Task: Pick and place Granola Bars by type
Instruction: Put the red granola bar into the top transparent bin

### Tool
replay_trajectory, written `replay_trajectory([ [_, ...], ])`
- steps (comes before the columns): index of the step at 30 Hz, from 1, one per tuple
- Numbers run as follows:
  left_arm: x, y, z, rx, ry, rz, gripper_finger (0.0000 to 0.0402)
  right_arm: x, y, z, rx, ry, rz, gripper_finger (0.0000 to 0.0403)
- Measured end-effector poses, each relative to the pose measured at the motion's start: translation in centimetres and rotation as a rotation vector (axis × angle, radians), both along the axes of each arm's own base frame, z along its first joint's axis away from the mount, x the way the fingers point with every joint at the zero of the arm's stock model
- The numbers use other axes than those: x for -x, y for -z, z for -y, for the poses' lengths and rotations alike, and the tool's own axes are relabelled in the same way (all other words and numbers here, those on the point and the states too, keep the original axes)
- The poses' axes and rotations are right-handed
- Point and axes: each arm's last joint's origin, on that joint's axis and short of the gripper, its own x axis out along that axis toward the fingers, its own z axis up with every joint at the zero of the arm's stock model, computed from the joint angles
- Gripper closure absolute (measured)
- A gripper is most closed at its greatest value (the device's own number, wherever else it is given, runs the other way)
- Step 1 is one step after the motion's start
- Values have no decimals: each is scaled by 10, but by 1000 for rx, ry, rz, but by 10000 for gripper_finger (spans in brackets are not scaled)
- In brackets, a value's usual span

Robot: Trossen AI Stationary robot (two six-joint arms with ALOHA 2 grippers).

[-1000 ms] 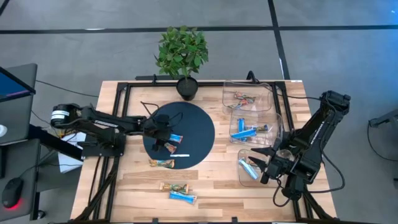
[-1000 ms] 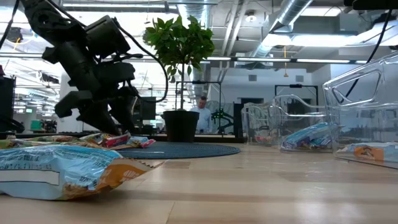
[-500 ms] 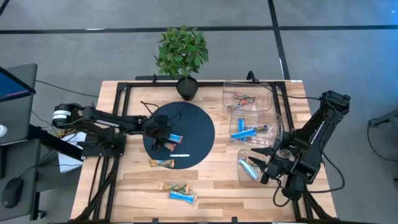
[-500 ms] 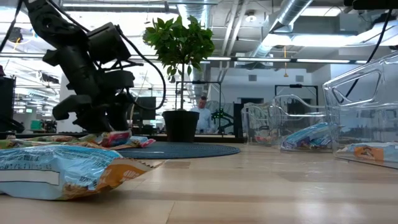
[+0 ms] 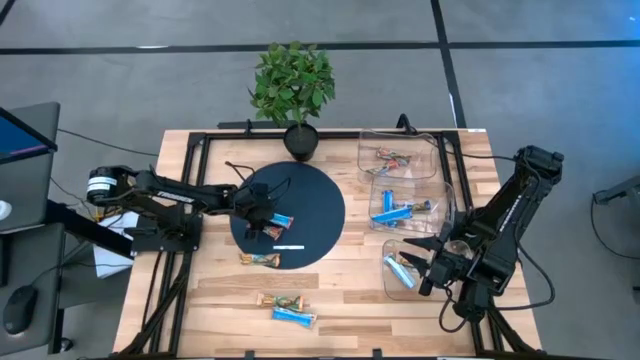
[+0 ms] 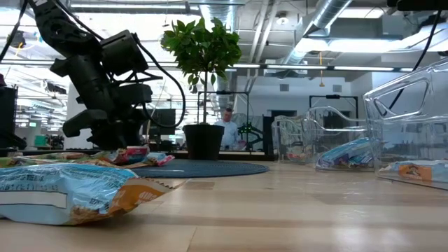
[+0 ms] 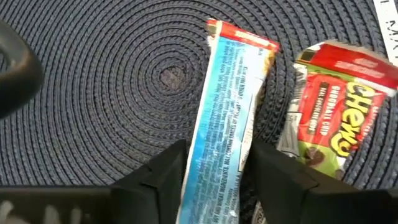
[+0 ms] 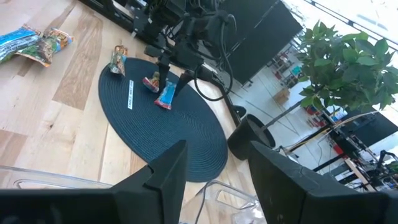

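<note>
A blue granola bar lies flat on the dark round mat, with a red bar beside it. My left gripper is low over the mat and open. Its fingers stand on either side of the blue bar's end nearest the wrist. It also shows in the high view. A green-brown bar lies at the mat's near edge. Another green-brown bar and a blue bar lie on the wood near the front. My right gripper is open and empty above the nearest clear bin. My left gripper's fingers point down at the mat. They stand close along the two long sides of the blue bar, across its length. I cannot tell whether they touch it. The bar lies flat on the mat.
A thin white strip lies on the mat. Three clear bins stand in a row at the right. The far bin holds red bars, and the middle bin holds blue bars. A potted plant stands at the far edge.
My left gripper has come down a little toward the blue bar on the mat. The bars have not moved.
</note>
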Motion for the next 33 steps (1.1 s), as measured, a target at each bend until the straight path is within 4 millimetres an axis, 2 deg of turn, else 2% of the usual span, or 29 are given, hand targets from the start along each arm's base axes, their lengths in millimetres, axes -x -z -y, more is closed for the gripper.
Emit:
replay_trajectory([
  [9,-3,-3,-1,5,-18,5,282,0,0,0,0,0,0,239],
  [19,-14,-15,-3,8,-27,87,294,0,0,0,0,0,0,239],
  [27,-29,-30,-2,44,41,309,294,0,0,0,1,0,-1,239],
  [33,-39,-45,-4,-7,49,496,295,0,0,0,1,0,0,239],
])
